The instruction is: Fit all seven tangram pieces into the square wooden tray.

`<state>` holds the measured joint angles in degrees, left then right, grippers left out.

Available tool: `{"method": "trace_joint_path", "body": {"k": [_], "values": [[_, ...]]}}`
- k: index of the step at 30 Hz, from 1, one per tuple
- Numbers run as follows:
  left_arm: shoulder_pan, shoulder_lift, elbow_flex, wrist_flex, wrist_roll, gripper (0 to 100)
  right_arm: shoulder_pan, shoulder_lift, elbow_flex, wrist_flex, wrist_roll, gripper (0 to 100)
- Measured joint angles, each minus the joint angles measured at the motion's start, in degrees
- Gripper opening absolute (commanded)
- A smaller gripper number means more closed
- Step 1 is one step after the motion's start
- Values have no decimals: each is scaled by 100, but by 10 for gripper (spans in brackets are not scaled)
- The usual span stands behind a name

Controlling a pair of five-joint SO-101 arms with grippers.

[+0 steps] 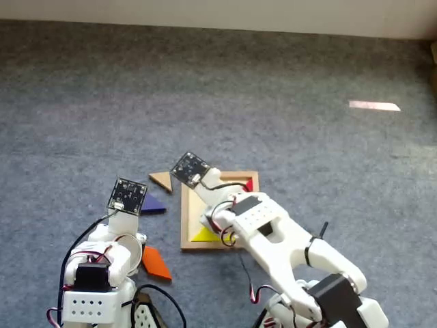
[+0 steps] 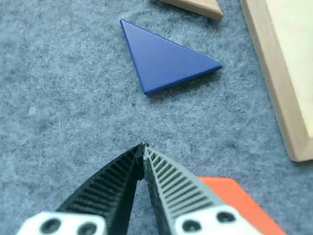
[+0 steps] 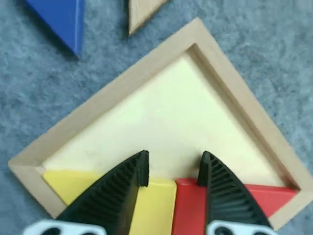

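Overall: two arms sit at the near edge of a grey floor covering, with the tray and loose pieces just ahead of them.
Surface: a grey, short-pile carpet [image 1: 273, 102] covers the whole work area.
Room: a pale strip [image 1: 239, 14] runs along the far edge of the carpet, and a small bright patch of light [image 1: 374, 105] lies on it far to the right.
Right arm [image 1: 273, 232]: it stretches diagonally over the tray and hides much of the tray's inside.
Left arm [image 1: 102, 273]: it stands well left of the tray.
Square wooden tray [image 1: 184, 215] [image 2: 274, 73] [image 3: 112, 98]: it lies flat on the carpet.
Tray contents: a yellow piece [image 1: 205, 234] [image 3: 156, 205] and a red piece [image 1: 249, 184] [image 3: 264, 196] lie touching along two adjoining walls.
Right gripper [image 3: 172, 166]: its jaws are moderately parted and hold nothing. It sits above the seam where yellow meets red.
Left gripper [image 2: 143, 149]: its jaws are closed tip to tip and hold nothing. It sits over bare carpet between the blue and orange pieces.
Blue triangle [image 1: 153, 203] [image 2: 164, 61] [image 3: 61, 17]: it lies on the carpet left of the tray.
Orange piece [image 1: 156, 263] [image 2: 234, 200]: it lies on the carpet beside the left arm.
Plain wood triangle [image 1: 162, 180] [image 2: 195, 6] [image 3: 142, 12]: it lies just outside the tray's far left corner.
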<state>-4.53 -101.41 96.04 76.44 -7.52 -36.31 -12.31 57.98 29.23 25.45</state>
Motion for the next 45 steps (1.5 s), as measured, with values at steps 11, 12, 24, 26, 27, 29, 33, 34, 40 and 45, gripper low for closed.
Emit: {"method": "trace_joint_path", "body": {"k": [11,12,24,26,27,29,33,34,40,45], "values": [[0,0,0,0,0,11,264,97,-229,88,431,175],[0,0,0,0,0,11,264,105,-281,97,431,175],[0,0,0,0,0,11,510,633,-492,-343,53,174],[0,0,0,0,0,11,642,879,-580,-703,44,174],[0,0,0,0,0,11,695,967,-624,-800,44,174],[0,0,0,0,0,11,791,1116,-756,-914,44,174],[0,0,0,0,0,11,985,1398,-1099,-1002,44,174],[0,0,0,0,0,11,1011,1424,-1160,-1011,44,174],[0,0,0,0,0,11,1046,1547,-1398,-1020,44,174],[0,0,0,0,0,11,1064,1248,-1398,-1020,44,174]]}}
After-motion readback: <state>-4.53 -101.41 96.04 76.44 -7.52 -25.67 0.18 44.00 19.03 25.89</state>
